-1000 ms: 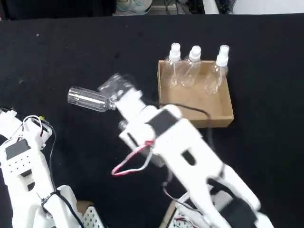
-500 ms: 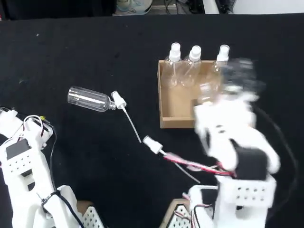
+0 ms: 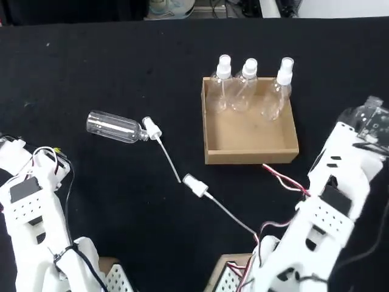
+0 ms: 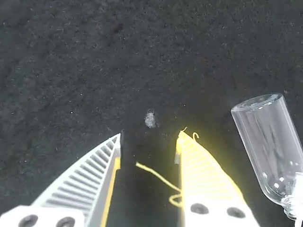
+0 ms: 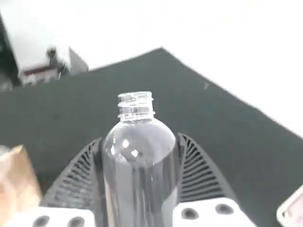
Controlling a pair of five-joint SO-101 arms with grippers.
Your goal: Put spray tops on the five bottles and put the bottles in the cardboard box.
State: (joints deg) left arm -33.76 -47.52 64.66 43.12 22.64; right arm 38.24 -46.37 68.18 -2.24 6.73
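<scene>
Gripping right pincer (image 5: 139, 141) around bottle (image 5: 136, 165)

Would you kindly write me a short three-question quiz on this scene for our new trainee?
1. True or false: the cardboard box holds three bottles fitted with spray tops.
2. What does the right gripper hold? A) a loose spray top; B) an uncapped bottle; C) nothing.
3. Fill in: the left gripper, over the black table, is ____ (open or shut).
Key: 1 true; 2 B; 3 open.
</scene>
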